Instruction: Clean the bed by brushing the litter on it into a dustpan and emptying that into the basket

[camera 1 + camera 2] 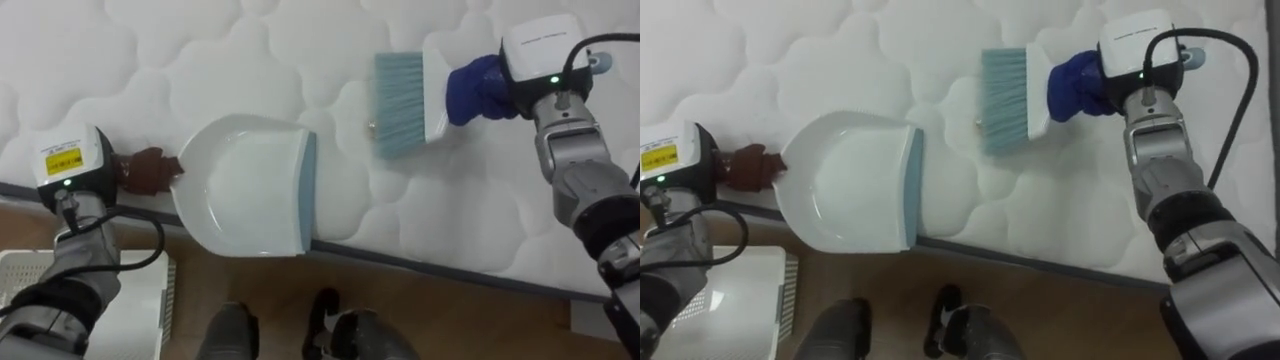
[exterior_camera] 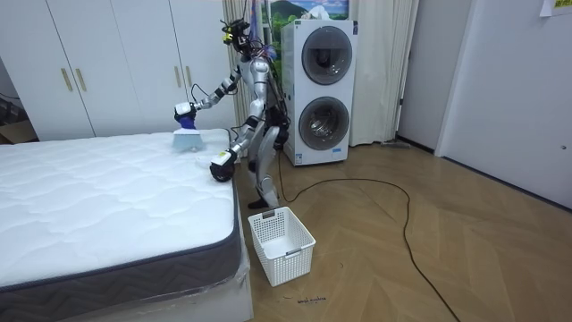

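A white dustpan [image 1: 245, 185] with a pale blue lip lies at the edge of the white quilted mattress [image 1: 200, 60], partly overhanging it, its lip turned toward the brush. My left hand [image 1: 150, 170], in a brown glove, is shut on the dustpan's handle. My right hand [image 1: 480, 88], in a blue glove, is shut on a white hand brush [image 1: 405, 100] with pale blue bristles held above the mattress, a short gap right of the lip. A tiny speck [image 1: 372, 126] lies at the bristle tips. In the room view I stand at the bed's side, right hand [image 2: 184, 111] stretched over it.
A white plastic basket [image 2: 281, 243] stands on the wooden floor by the bed's corner, seen at the lower left [image 1: 140, 310] beside my left arm. Stacked washing machines [image 2: 320, 89] stand behind me. The mattress's dark side edge [image 1: 450, 265] runs below the dustpan.
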